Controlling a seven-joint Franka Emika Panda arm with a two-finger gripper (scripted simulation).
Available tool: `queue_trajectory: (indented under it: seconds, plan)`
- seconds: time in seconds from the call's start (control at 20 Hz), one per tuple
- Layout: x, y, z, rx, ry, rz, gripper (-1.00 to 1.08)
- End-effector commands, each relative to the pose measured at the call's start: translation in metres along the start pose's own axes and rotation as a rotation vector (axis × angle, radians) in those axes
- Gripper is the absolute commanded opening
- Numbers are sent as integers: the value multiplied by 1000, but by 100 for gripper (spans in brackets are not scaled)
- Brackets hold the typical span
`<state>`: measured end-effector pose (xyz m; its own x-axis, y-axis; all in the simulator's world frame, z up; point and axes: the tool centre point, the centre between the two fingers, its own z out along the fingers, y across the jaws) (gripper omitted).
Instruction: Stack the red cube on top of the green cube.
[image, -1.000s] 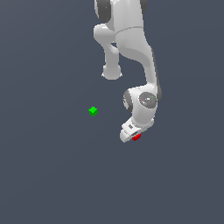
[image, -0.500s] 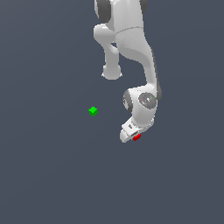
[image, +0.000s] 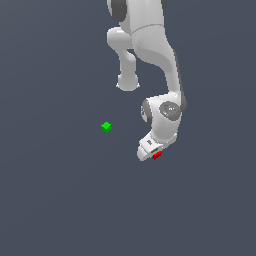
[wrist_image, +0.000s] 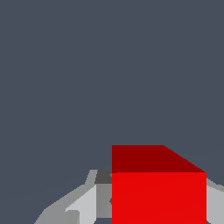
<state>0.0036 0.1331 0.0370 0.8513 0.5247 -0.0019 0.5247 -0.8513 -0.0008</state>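
The small bright red plain cube is seen large and close in the wrist view, set between the light grey fingers of the white gripper, which are closed against its 2 sides. In the exterior view the red cube shows only as a small patch under the gripper, low over the plain dark grey-blue worktop; whether it touches the surface cannot be told. The small bright green plain cube rests alone on the worktop, well apart from the gripper, towards the exterior view's left and slightly farther back. Beyond both, the white jointed arm is seen rising out of the frame.
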Motion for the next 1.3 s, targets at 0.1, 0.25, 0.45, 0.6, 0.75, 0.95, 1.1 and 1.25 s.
queue_trajectory:
  seconds: [0.1,0.25,0.45,0.6,0.75,0.95,1.1,1.25]
  plan:
    - [0,0,-28,-1,1,0,-100]
    - [0,0,-50,-1,1,0,-100]
    - [0,0,-71,-1,1,0,-100]
    - [0,0,-80,-1,2,0,-100]
    - [1,0,-83,-1,2,0,-100]
    - [-1,1,-81,-1,3,0,-100]
    - [-6,3,-80,-1,3,0,-100]
    - [-15,7,-78,-1,3,0,-100]
